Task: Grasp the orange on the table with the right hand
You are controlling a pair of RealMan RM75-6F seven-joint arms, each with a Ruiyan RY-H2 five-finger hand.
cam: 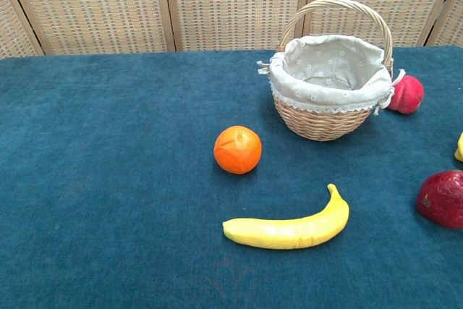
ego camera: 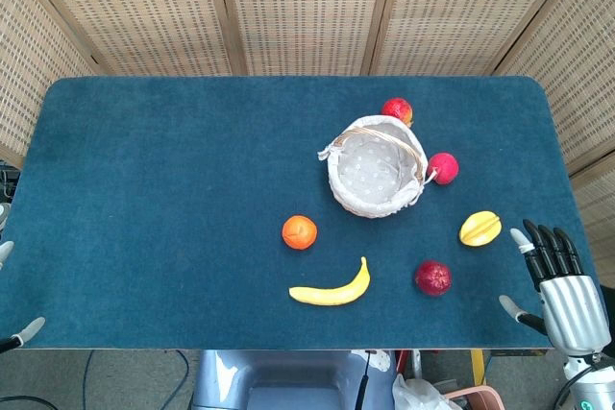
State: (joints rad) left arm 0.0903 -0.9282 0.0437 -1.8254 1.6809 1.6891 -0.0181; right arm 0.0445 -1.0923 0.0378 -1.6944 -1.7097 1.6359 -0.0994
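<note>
The orange [ego camera: 300, 232] [cam: 237, 150] lies on the blue table [ego camera: 173, 180], left of and nearer than the wicker basket [ego camera: 376, 166] [cam: 329, 77]. My right hand [ego camera: 557, 280] hovers at the table's near right corner, far right of the orange, fingers spread and holding nothing. Only the fingertips of my left hand [ego camera: 17, 322] show at the near left edge in the head view, apart and empty. Neither hand appears in the chest view.
A banana [ego camera: 332, 289] [cam: 289, 228] lies just in front of the orange. A dark red fruit [ego camera: 433, 277] [cam: 443, 198] and a yellow fruit [ego camera: 479, 229] sit between orange and right hand. Two red fruits [ego camera: 443, 168] [ego camera: 397, 109] sit behind and to the right of the basket.
</note>
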